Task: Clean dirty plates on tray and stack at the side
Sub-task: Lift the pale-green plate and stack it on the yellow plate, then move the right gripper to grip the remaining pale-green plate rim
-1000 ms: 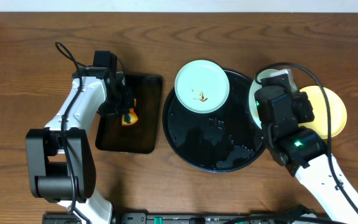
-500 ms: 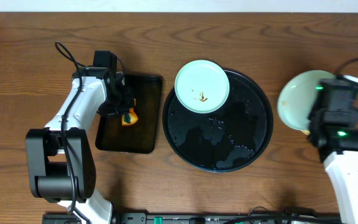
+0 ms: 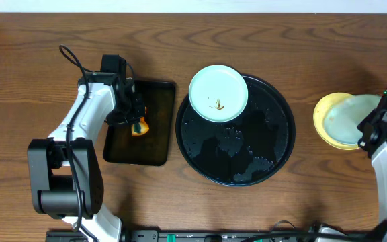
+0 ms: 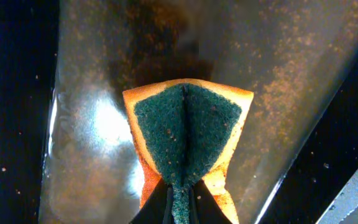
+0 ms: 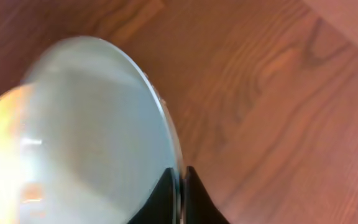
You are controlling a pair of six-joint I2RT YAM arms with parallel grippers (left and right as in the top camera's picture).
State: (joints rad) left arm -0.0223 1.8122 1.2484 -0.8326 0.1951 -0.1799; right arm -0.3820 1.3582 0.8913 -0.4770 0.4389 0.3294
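Plates: one mint plate point(image 5: 92, 137) gripped by the right tool point(image 5: 180, 177) at the right side of the tabletop point(image 3: 46, 40), one yellow plate beneath it, one smeared plate point(image 3: 218, 93) on the round tray point(image 3: 261, 154).
Right tool is clamped on the mint plate's rim, holding it over the yellow plate point(image 3: 328, 121), well apart from the round tray; whether the two plates touch cannot be told. Right arm enters from the lower right edge. Smeared plate overlaps the round tray's upper left rim. Left arm bends over the rectangular tray point(image 3: 130, 151), its left tool point(image 4: 179, 202) pinched on a folded sponge point(image 4: 188, 134).
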